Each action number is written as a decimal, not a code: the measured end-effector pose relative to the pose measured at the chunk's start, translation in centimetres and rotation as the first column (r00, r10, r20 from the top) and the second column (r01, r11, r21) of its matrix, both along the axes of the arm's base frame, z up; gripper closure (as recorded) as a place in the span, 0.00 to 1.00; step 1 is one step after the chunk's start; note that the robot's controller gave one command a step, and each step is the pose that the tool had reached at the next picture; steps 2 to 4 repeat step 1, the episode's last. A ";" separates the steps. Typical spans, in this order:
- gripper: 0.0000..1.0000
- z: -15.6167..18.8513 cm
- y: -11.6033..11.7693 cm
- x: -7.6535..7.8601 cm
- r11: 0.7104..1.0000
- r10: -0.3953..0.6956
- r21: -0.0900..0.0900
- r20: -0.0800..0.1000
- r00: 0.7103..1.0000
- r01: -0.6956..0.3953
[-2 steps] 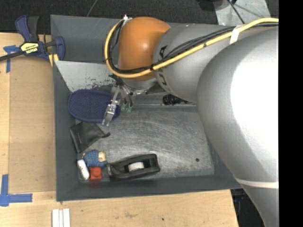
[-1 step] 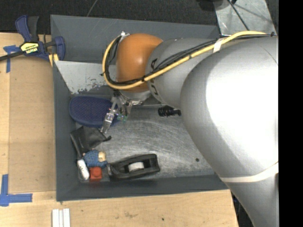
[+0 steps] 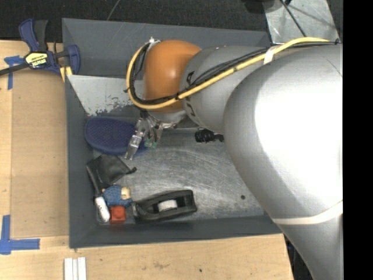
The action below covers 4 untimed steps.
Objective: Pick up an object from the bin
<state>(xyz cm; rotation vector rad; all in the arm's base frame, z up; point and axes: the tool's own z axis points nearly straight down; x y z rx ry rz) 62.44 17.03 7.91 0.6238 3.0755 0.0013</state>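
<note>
My gripper (image 3: 143,142) hangs under the orange wrist cover in the left half of the bin, open, with nothing between its fingers. Its left fingertip (image 3: 133,147) is at the right edge of a dark blue oval pad (image 3: 108,134) with a dotted surface, which lies by the left wall. Just below the pad a black crumpled piece (image 3: 109,168) lies flat on the floor.
Along the front wall lie a black tape dispenser (image 3: 164,205) with a white roll, a red block (image 3: 118,213), a white cylinder (image 3: 102,209) and a small blue-and-tan thing (image 3: 116,193). The big grey arm covers the bin's right side.
</note>
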 end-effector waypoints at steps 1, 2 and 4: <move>1.00 18.4 1.2 -2.5 0.998 0.061 0.003 0.007 0.998 -0.061; 1.00 18.4 1.2 -2.5 0.998 0.061 0.003 0.007 0.998 -0.061; 1.00 18.4 1.2 -2.5 0.998 0.061 0.003 0.007 0.998 -0.061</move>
